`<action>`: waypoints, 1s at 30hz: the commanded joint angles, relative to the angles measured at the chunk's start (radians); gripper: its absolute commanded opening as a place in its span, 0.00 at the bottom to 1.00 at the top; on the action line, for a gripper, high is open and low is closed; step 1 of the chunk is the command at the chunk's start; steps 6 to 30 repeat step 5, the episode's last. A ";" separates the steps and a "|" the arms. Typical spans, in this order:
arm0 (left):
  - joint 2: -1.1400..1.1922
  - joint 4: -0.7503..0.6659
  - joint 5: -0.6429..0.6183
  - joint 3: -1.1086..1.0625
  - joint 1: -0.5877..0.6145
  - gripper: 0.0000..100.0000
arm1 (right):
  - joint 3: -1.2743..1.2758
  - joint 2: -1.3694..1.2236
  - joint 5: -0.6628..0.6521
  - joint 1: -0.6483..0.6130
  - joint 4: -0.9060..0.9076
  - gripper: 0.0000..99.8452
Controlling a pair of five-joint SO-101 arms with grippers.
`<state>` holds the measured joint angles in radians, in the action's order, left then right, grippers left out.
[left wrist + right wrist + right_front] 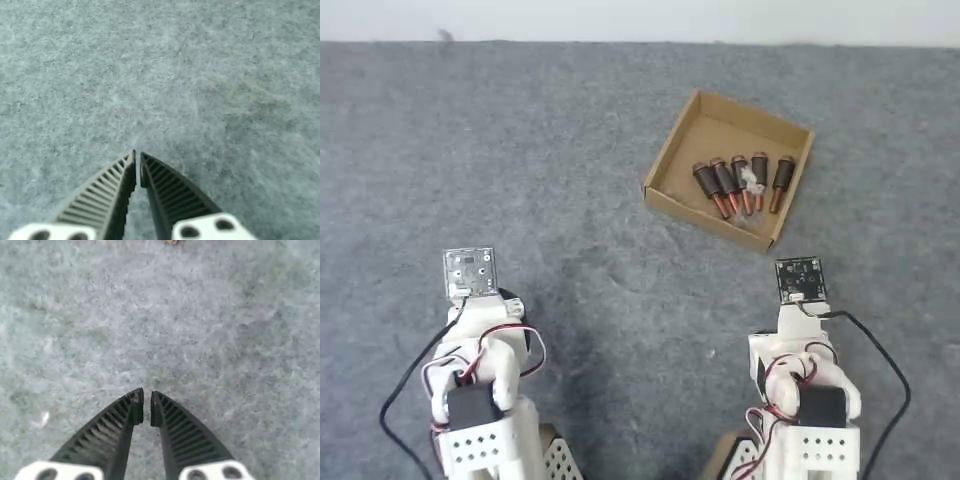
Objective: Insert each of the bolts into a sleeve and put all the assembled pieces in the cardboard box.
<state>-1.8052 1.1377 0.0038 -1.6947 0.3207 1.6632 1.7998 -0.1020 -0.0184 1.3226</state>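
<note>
On a grey felt mat, at about 7 o'clock in the overhead view, the left arm sat tucked close to its base. The left gripper pointed down at bare felt, its jaws drawn together tip to tip with nothing between them. That closed, empty posture, well apart from the work, read as a parked pose rather than a reach.

At about 5 o'clock the right arm mirrored it. The right gripper was closed to a hairline gap over the felt and likewise held nothing. It sat nearer the goods, which suggested this arm had the easier line to the container.

At about 1 o'clock lay the open cardboard box, turned corner-on to the arms. Inside, five assembled pieces rested side by side on its floor near the 5 o'clock wall. Their dark sleeves pointed toward 12 o'clock and the copper-coloured bolt ends toward 6. A small pale scrap lay among them, too small to identify. The neat row probably came from each piece being set down the same way from the arms' side. Every bolt and sleeve in sight was already joined and boxed, so the job appeared finished or very nearly so.
</note>
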 commanded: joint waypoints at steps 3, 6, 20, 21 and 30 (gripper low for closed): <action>-0.018 0.006 0.000 0.010 0.005 0.01 | 0.017 0.016 0.009 0.010 -0.013 0.01; -0.018 0.006 0.000 0.010 0.005 0.01 | 0.017 0.016 0.009 0.012 -0.013 0.01; -0.018 0.006 0.000 0.010 0.005 0.01 | 0.017 0.016 0.009 0.012 -0.013 0.01; -0.018 0.006 0.000 0.010 0.005 0.01 | 0.017 0.016 0.009 0.012 -0.013 0.01; -0.018 0.006 0.000 0.010 0.005 0.01 | 0.017 0.016 0.009 0.012 -0.013 0.01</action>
